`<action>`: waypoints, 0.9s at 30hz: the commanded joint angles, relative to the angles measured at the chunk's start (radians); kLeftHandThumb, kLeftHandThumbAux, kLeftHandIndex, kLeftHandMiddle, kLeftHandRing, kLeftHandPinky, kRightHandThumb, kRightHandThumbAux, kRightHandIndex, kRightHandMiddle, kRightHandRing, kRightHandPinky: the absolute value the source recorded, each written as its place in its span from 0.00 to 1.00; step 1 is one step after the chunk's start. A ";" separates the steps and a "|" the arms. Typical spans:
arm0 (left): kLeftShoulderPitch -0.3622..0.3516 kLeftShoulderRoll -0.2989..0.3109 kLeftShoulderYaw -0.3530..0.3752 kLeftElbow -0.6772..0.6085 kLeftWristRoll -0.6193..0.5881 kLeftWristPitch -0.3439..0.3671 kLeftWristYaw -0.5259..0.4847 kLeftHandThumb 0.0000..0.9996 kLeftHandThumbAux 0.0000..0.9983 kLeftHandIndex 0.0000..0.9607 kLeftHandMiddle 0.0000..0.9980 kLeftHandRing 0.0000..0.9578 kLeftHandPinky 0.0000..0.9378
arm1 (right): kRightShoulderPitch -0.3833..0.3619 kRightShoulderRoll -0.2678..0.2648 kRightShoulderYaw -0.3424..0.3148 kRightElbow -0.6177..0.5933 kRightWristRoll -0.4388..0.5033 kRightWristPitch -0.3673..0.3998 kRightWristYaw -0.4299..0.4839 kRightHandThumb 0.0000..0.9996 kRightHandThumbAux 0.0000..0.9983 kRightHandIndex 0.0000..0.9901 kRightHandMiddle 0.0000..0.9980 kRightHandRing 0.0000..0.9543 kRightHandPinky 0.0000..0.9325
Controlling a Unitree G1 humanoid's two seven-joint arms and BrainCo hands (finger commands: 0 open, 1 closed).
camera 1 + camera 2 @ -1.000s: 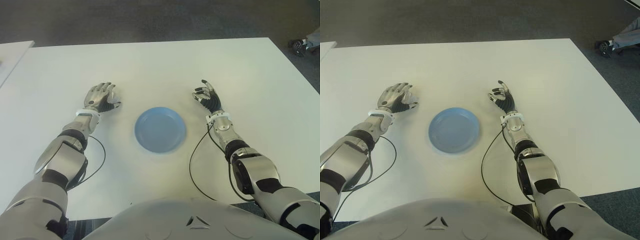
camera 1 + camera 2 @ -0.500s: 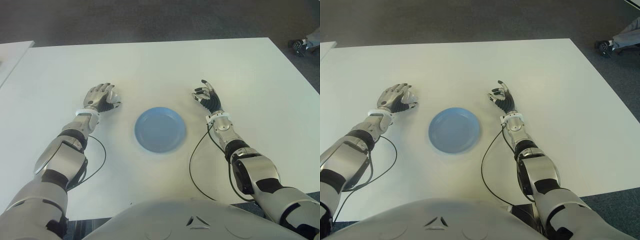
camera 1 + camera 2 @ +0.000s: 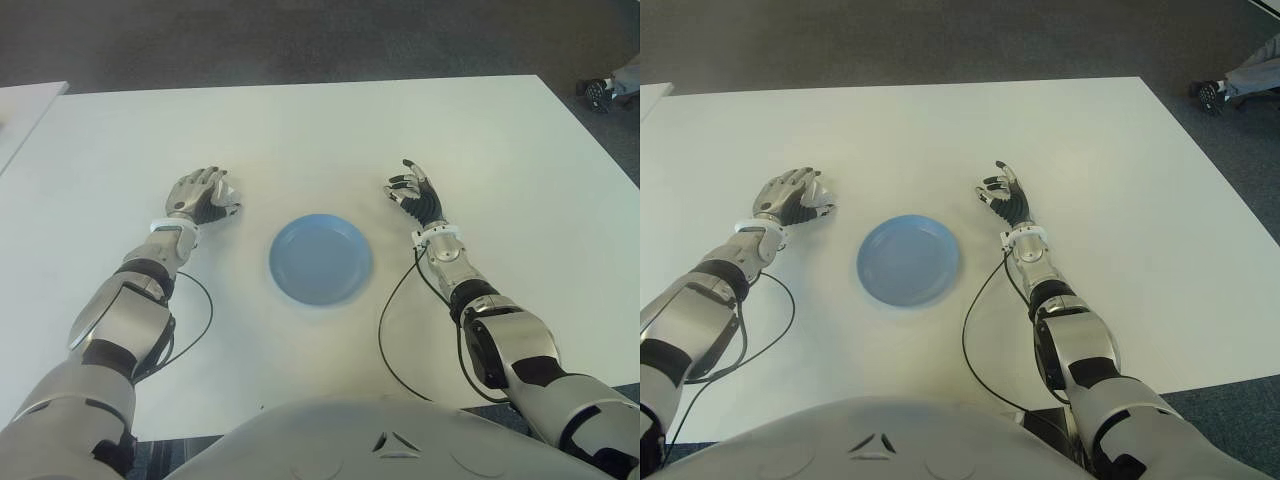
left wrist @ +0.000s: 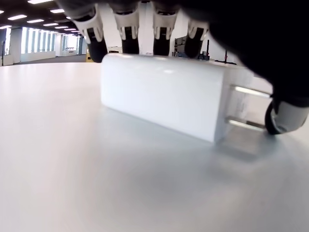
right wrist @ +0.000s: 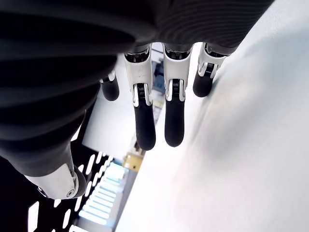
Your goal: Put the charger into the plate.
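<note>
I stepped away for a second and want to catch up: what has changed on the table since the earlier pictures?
The left hand is still open at the white charger, which lies on the table left of the blue plate; a firm grip is not clear yet. The plate and the open right hand stayed where they were.

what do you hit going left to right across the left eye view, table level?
left hand open at the white charger → blue plate → right hand, open and holding nothing. All on the white table.
</note>
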 commanded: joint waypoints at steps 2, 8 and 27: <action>0.043 -0.010 0.008 0.022 -0.006 0.014 -0.043 0.07 0.46 0.00 0.00 0.00 0.06 | 0.086 0.048 0.030 0.059 -0.030 0.066 0.062 0.00 0.64 0.06 0.35 0.33 0.23; 0.047 -0.014 0.018 0.021 -0.019 0.016 -0.051 0.10 0.47 0.00 0.00 0.02 0.09 | 0.086 0.046 0.032 0.059 -0.030 0.066 0.064 0.00 0.63 0.06 0.35 0.32 0.22; 0.052 -0.019 0.033 0.017 -0.028 0.008 -0.059 0.08 0.47 0.00 0.00 0.01 0.05 | 0.087 0.046 0.025 0.060 -0.020 0.071 0.076 0.00 0.61 0.05 0.33 0.31 0.21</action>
